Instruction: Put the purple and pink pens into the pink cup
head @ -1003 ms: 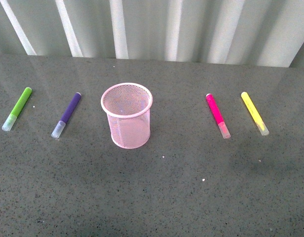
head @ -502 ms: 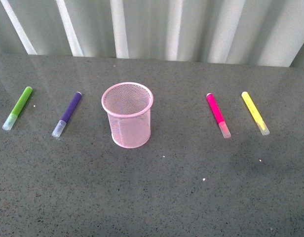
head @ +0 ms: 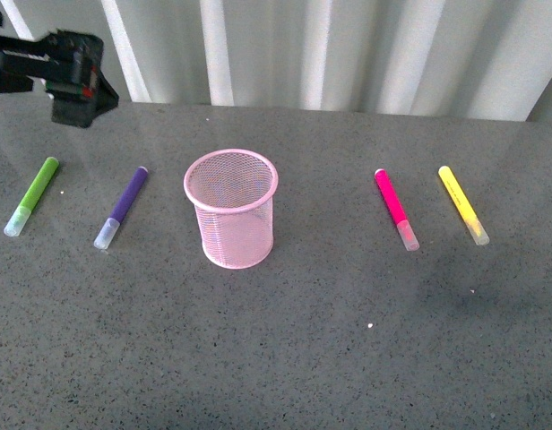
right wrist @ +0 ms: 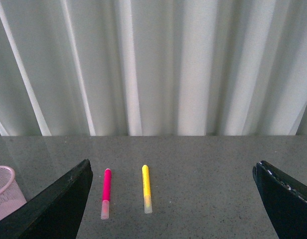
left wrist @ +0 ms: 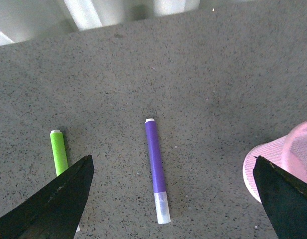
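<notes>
The pink cup (head: 236, 237) stands upright and empty at the middle of the grey table. The purple pen (head: 125, 202) lies to its left and the pink pen (head: 392, 204) to its right, both flat on the table. My left gripper (head: 79, 107) is open and hangs above the far left of the table. In the left wrist view the left gripper (left wrist: 172, 160) is open above the purple pen (left wrist: 154, 159), with the cup's rim (left wrist: 273, 154) beside it. My right gripper (right wrist: 172, 163) is open and empty, well back from the pink pen (right wrist: 106, 189) and the cup (right wrist: 4, 191).
A lime-green marker (head: 36, 193) lies left of the purple pen and shows in the left wrist view (left wrist: 58, 152). A yellow marker (head: 460, 202) lies right of the pink pen and shows in the right wrist view (right wrist: 146, 186). A white pleated curtain (head: 348, 54) backs the table.
My left arm has come into the front view at the top left. The pens, markers and cup have not moved.
</notes>
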### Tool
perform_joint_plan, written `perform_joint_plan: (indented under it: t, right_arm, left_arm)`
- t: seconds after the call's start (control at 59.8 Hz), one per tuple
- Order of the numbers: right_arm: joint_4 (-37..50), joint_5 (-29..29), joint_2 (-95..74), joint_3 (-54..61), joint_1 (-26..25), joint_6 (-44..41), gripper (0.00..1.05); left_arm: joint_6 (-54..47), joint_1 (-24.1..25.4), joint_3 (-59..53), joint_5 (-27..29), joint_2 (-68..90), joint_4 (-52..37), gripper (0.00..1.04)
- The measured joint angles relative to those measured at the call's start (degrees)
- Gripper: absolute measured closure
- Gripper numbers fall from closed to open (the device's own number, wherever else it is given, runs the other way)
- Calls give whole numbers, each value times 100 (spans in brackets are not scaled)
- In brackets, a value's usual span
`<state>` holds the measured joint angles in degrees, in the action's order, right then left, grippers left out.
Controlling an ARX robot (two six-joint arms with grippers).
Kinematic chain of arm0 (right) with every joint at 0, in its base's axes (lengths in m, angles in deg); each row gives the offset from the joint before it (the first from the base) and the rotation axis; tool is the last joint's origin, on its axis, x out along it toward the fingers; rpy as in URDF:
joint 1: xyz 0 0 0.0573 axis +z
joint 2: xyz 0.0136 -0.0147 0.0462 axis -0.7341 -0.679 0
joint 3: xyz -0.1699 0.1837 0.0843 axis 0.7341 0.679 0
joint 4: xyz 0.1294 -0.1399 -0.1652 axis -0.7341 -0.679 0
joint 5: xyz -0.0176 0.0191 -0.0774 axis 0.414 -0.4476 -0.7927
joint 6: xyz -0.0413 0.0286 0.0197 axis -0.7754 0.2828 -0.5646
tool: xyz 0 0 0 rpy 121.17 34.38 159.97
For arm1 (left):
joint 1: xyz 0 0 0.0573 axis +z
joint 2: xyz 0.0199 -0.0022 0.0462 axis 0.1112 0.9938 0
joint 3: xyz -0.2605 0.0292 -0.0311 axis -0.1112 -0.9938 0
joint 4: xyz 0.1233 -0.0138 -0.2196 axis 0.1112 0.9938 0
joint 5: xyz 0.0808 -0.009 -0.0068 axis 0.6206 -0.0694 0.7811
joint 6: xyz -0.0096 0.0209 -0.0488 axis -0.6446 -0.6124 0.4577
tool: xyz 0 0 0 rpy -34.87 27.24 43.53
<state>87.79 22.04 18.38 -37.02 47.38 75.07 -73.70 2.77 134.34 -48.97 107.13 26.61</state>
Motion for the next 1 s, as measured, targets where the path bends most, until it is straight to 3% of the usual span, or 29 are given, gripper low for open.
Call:
perform_joint_plan:
  t: [0.451,1.003]
  right_arm:
    - [0,2,0,-2,0,0,7]
    - [0,2,0,0,0,0,7]
  left_arm:
    - [-407,-306,1062,337,1574,308,7]
    - [-291,-308,2041,509,2658,442,7]
